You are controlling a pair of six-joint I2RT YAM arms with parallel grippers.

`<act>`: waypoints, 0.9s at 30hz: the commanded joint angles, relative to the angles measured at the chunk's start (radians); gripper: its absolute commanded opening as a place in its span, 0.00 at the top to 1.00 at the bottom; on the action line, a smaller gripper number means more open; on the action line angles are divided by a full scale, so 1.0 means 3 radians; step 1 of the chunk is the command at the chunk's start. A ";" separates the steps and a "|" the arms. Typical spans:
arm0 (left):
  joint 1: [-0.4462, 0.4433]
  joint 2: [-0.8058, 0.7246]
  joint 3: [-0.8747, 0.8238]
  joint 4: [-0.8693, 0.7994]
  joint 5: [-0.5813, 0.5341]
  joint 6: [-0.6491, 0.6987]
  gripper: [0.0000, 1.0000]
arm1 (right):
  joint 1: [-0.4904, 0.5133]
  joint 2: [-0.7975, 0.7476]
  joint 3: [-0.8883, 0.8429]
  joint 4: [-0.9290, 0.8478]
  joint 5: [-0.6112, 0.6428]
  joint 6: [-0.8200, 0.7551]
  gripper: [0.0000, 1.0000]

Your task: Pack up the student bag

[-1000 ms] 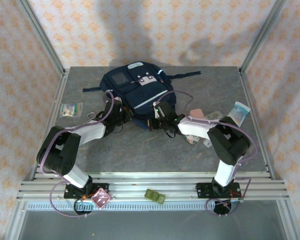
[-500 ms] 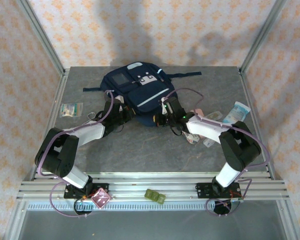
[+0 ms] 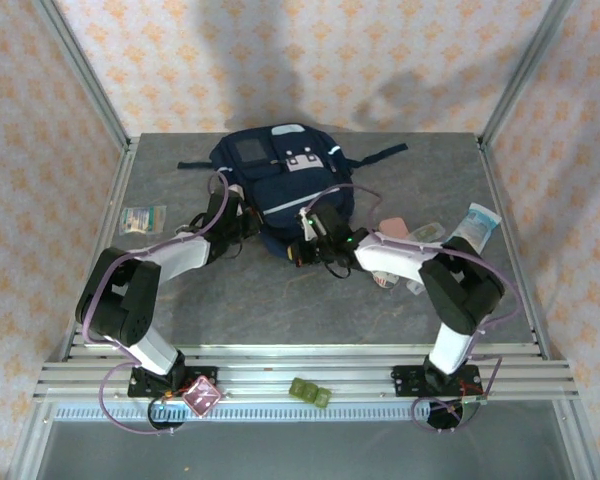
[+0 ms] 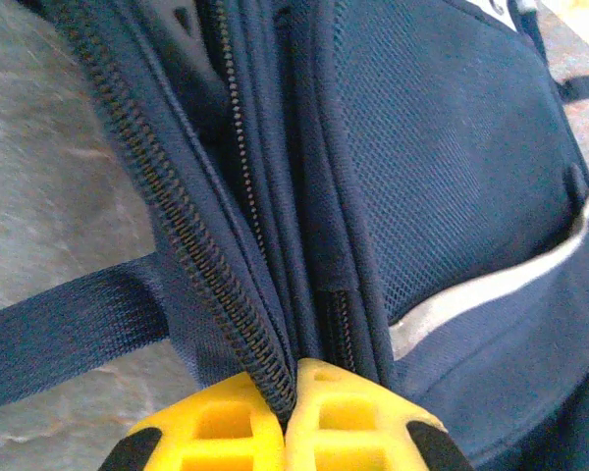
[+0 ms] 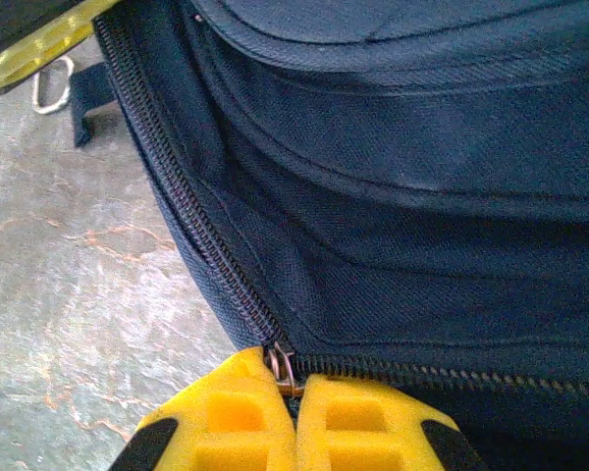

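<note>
The student bag (image 3: 280, 175), a navy-blue backpack with a white stripe and a grey patch, lies at the back middle of the table. My left gripper (image 3: 245, 226) is at the bag's near left edge. In the left wrist view its yellow fingers (image 4: 226, 427) are shut on the bag's (image 4: 452, 177) zipper edge (image 4: 216, 285). My right gripper (image 3: 300, 244) is at the bag's near edge. The right wrist view has its fingers (image 5: 358, 422) shut on the small metal zipper pull (image 5: 286, 373) of the bag (image 5: 422, 147).
A small packet (image 3: 142, 218) lies at the left of the table. A pink item (image 3: 392, 226), a clear item (image 3: 427, 234) and a white tube (image 3: 477, 224) lie to the right. A green object (image 3: 310, 392) rests on the front rail. The bag's straps (image 3: 380, 155) trail to the left and the back right.
The bag has shifted slightly to the right and turned a little. My right gripper has moved left along the bag's near edge. My left gripper has gone slightly farther back.
</note>
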 commanded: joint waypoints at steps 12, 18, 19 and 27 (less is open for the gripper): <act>-0.0162 -0.0678 -0.0414 -0.0317 -0.0342 -0.0426 0.33 | 0.0154 0.0375 0.0235 0.0338 -0.0339 0.0420 1.00; -0.0396 -0.0608 -0.0602 -0.0061 -0.0252 -0.0741 0.27 | 0.0152 0.0395 0.0256 0.0361 -0.0367 0.0417 1.00; -0.0421 -0.0530 -0.0588 -0.0023 -0.0230 -0.0784 0.27 | 0.0153 0.0398 0.0260 0.0354 -0.0353 0.0414 1.00; -0.0470 -0.0047 -0.0439 0.0078 -0.0397 -0.0859 0.31 | 0.0165 0.0272 0.0155 0.0390 -0.0412 0.0380 1.00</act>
